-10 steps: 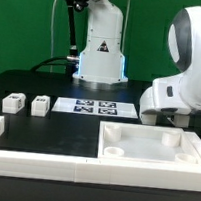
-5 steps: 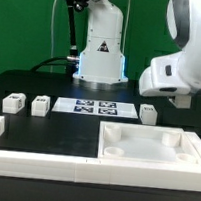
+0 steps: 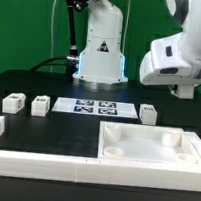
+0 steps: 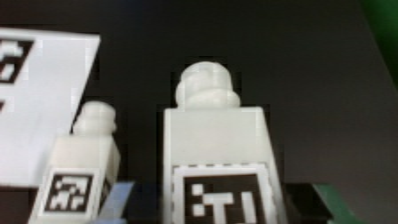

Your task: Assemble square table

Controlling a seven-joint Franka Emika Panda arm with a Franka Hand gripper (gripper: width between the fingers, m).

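The gripper hangs above the black table, higher than the marker board and off its end on the exterior view's right. Its jaws are closed on a white leg. In the wrist view this gripped leg block fills the middle, its marker tag toward the camera and its rounded peg end pointing away.

A loose leg block stands on the table just past that same end of the marker board. In the wrist view it lies next to the gripped one with a dark gap between them.

Beyond the board's other end are two more: the near leg block just beside the board and the far leg block further out.

The square tabletop lies rim-up in front of the board, toward the exterior view's right. Its recess shows moulded round sockets at the corners.

The barrier wall runs along the front, and the tabletop seems to rest against it.
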